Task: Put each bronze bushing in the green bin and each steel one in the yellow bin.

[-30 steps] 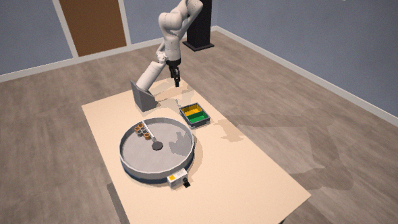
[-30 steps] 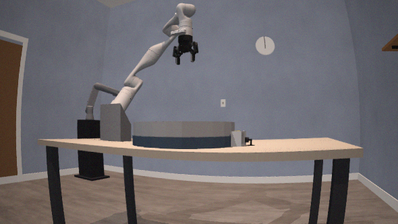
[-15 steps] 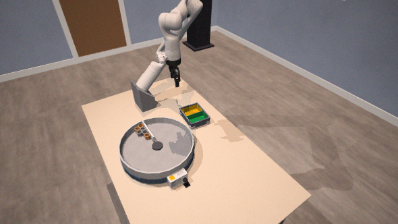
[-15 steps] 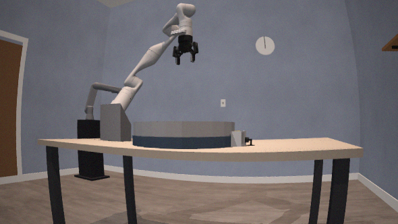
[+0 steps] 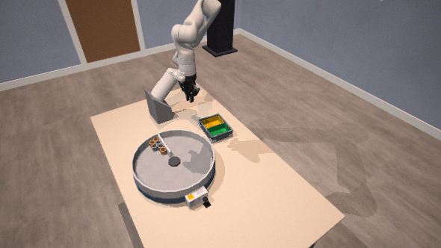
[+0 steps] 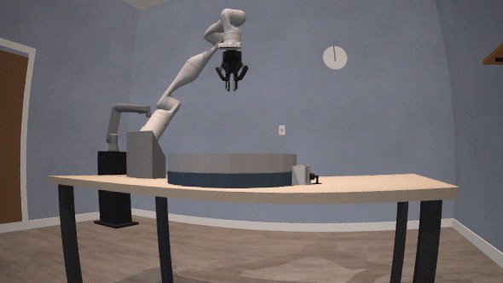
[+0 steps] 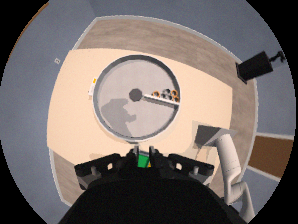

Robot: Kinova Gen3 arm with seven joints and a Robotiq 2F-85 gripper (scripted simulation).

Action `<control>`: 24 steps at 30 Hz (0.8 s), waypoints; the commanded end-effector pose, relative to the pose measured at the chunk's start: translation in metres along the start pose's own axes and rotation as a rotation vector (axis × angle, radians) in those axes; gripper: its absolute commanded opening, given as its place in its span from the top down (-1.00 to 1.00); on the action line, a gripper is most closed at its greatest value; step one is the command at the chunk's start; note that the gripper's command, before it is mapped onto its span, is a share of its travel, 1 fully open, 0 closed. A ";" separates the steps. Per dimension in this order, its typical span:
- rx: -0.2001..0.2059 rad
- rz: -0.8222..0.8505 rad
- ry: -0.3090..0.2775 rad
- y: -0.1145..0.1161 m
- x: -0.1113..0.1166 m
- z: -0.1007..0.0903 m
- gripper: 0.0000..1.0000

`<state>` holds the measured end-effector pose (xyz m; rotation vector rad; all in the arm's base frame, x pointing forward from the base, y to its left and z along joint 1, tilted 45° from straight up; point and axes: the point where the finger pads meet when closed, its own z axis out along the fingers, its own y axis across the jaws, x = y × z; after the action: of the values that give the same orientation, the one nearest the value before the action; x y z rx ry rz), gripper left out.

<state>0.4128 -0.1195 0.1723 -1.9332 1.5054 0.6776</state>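
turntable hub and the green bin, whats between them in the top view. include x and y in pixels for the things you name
Between the hub [image 5: 174, 161] and green bin [image 5: 219, 130], the top view shows turntable floor [image 5: 179, 145], its raised rim [image 5: 213, 146] and some tabletop.

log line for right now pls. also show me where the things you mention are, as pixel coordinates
hand [image 5: 190, 101] [image 6: 231, 89] [image 7: 143, 151] raised, nearly closed, holding nothing | bushings [image 5: 163, 151] [image 7: 167, 93] on turntable [image 5: 157, 175] [image 6: 232, 164] [image 7: 115, 80] | green bin [image 5: 220, 130] [image 7: 142, 161], yellow bin [image 5: 213, 121] [image 7: 149, 164]: no bushings visible

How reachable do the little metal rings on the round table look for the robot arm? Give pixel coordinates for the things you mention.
Probably yes: nothing stands above the rings [image 5: 163, 150] [image 7: 156, 94], though the turntable's raised wall [image 5: 173, 193] [image 6: 230, 163] means coming down from overhead.
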 end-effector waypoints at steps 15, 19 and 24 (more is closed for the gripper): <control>0.002 -0.571 0.000 0.013 0.040 0.047 0.69; 0.002 -0.711 0.001 0.015 0.048 0.058 0.69; 0.001 -0.920 0.002 0.019 0.061 0.074 0.69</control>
<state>0.4102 -0.1086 0.0899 -2.2983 0.5775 0.2964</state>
